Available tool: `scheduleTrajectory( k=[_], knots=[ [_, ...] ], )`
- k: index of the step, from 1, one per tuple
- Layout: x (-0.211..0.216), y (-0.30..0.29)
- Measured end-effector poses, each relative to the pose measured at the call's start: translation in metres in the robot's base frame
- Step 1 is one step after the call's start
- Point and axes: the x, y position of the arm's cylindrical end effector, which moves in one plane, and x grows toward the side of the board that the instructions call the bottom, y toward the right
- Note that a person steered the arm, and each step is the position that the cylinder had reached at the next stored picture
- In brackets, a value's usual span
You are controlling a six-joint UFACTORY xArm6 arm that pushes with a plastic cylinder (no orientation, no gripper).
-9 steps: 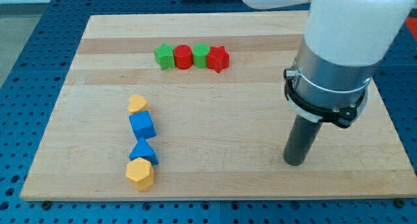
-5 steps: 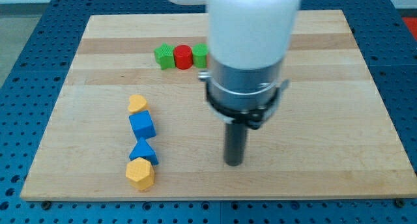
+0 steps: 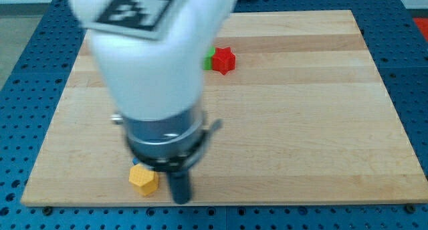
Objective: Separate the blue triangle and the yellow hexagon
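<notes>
The yellow hexagon (image 3: 143, 180) lies near the board's bottom-left edge, partly covered by the arm. A sliver of blue (image 3: 136, 164) shows just above it; the blue triangle's shape is hidden behind the arm. My tip (image 3: 180, 200) stands on the board just right of the yellow hexagon, a small gap apart. The arm's big white and grey body covers the left middle of the board.
A red star (image 3: 223, 60) lies at the view's top middle with a green block's edge (image 3: 210, 57) showing at its left. The other blocks seen before are hidden by the arm. The wooden board (image 3: 301, 123) rests on a blue perforated table.
My tip has swept from the board's right side to the left and downward, ending beside the yellow hexagon. The arm now hides the blue blocks, yellow heart and most top-row blocks.
</notes>
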Motion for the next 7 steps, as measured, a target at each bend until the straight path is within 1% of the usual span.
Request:
scheduleTrajectory(
  k=[3,4,6,7],
  knots=[
    [-0.001,-0.057],
    [-0.008,-0.058],
    [-0.115,-0.058],
    [-0.141,-0.058]
  ],
)
